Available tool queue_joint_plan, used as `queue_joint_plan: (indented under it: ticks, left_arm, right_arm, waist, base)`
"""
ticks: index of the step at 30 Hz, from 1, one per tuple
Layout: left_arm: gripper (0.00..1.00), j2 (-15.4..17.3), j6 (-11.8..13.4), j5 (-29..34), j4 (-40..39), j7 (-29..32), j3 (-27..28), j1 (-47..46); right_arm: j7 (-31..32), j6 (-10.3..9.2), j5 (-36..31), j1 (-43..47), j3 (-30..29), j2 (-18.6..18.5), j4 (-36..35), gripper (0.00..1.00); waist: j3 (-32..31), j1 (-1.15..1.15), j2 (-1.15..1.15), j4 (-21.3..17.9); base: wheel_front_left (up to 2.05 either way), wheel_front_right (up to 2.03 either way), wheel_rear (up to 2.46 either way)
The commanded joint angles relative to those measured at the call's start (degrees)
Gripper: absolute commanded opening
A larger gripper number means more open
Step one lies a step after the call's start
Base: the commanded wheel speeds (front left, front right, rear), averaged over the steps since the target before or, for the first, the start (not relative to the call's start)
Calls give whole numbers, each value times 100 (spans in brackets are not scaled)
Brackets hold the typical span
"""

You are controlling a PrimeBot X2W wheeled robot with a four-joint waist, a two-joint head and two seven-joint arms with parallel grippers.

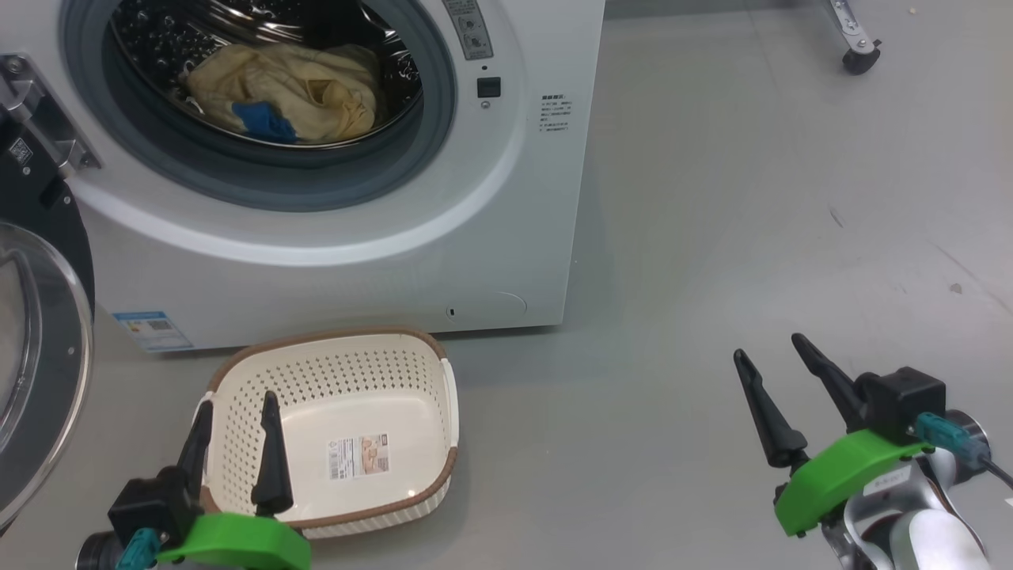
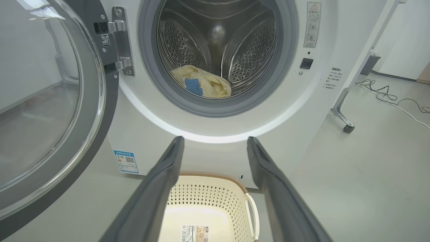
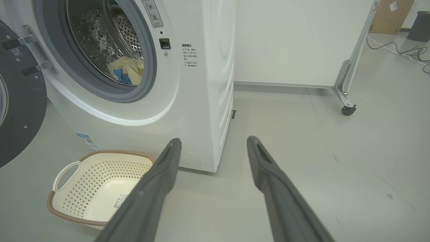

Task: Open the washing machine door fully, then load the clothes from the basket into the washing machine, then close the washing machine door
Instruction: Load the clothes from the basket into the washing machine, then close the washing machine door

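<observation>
With the clothes (image 1: 293, 91) lodged in the drum (image 1: 150, 36), the washing machine door (image 1: 36, 364) is found swung open to the left of the left gripper (image 1: 237, 402), jaws spread and empty, so that arm is judged nearer for closing.

pale grey floor (image 1: 752, 198) underfoot, smooth, faintly scuffed. at the back, white wall panel (image 3: 295, 40) on a slanted metal leg (image 3: 344, 75) ending in a black caster (image 3: 348, 110). beyond, loose cables (image 3: 403, 50) on the floor, near a cardboard box (image 3: 391, 15) and dark bin (image 3: 421, 22). soft even light.
</observation>
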Motion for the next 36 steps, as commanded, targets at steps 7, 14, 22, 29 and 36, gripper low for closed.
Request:
queue_joint_plan:
  ticks: [7,14,22,29,36]
  left_arm:
    - [100,83,56,22,-145,-12,189,-90]
    - [100,106,138,25,-125,-5,200,-76]
    - [100,136,194,32,-109,10,183,-74]
    - [100,151,229,34,-79,18,167,-96]
    - [100,211,168,27,-79,43,106,-107]
  right_arm:
    - [12,-2,29,-76,133,-61,-203,100]
    - [-3,-2,47,-46,122,-61,-187,100]
    - [-18,-2,59,-50,122,-61,-174,100]
    - [-20,-2,77,-41,115,-61,-149,100]
    - [-33,-2,95,-44,114,-61,-151,100]
  waist:
    - [-40,1,0,-30]
    - [-80,1,0,-39]
    - [-102,1,0,-44]
    - [-117,1,0,-44]
    - [-88,1,0,-31]
  base:
    - [0,0,0]
    - [0,0,0]
    - [-6,6,-1]
    - [-70,70,0]
    - [-165,165,0]
